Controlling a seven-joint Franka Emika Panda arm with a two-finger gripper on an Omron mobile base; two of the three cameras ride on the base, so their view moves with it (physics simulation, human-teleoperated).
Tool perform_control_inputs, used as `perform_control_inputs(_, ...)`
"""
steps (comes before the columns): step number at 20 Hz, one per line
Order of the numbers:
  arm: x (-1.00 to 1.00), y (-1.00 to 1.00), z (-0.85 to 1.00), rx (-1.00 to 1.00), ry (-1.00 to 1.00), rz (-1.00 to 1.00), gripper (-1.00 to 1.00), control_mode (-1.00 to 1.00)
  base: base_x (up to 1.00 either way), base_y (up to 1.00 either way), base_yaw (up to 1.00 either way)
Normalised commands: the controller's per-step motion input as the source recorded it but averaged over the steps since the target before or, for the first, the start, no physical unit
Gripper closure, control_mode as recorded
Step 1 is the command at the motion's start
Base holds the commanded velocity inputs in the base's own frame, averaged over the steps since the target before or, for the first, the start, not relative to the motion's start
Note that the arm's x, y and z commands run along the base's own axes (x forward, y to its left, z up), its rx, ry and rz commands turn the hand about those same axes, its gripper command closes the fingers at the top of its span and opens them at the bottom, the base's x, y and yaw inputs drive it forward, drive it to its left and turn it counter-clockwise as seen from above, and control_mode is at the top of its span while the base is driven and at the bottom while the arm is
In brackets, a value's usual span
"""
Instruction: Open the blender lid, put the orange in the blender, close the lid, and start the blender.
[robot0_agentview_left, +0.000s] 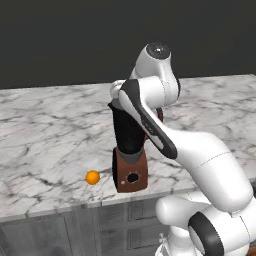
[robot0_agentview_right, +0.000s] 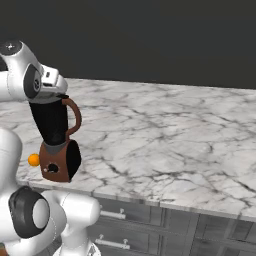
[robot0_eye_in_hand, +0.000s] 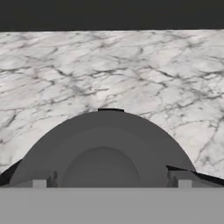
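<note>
counter (robot0_agentview_left: 45, 125) - white marble, grey veins | cabinets (robot0_agentview_right: 150, 225) - grey, below

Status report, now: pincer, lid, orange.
Pincer open, astride lid knob, no grip yet. Lid on blender. Orange on counter, left of base. Nothing in the way.

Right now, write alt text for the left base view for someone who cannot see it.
A white robot arm reaches over a blender, a dark jar on a reddish-brown base with a round black dial, standing near the front edge of a marble counter. A small orange lies on the counter just left of the base.
</note>
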Motion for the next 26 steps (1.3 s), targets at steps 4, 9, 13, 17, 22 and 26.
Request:
perform_control_inputs(4, 0.06, 0.2, -0.02, 0.01, 0.08, 0.0, -1.0, -1.0, 0.0, 0.0, 0.0)
perform_control_inputs(9, 0.01, 0.13, -0.02, 0.0, 0.05, 0.0, -1.0, -1.0, 0.0, 0.0, 0.0)
perform_control_inputs(13, 0.0, 0.0, -0.34, 0.0, 0.02, 0.01, -1.0, -1.0, 0.0, 0.0, 0.0)
perform_control_inputs(17, 0.0, 0.0, -0.38, 0.0, 0.0, 0.01, -1.0, -1.0, 0.0, 0.0, 0.0)
perform_control_inputs(22, -0.03, 0.0, -0.44, 0.0, 0.0, 0.02, -1.0, -1.0, 0.0, 0.0, 0.0)
perform_control_inputs(26, -0.25, -0.05, -0.49, 0.0, 0.0, 0.05, -1.0, -1.0, 0.0, 0.0, 0.0)
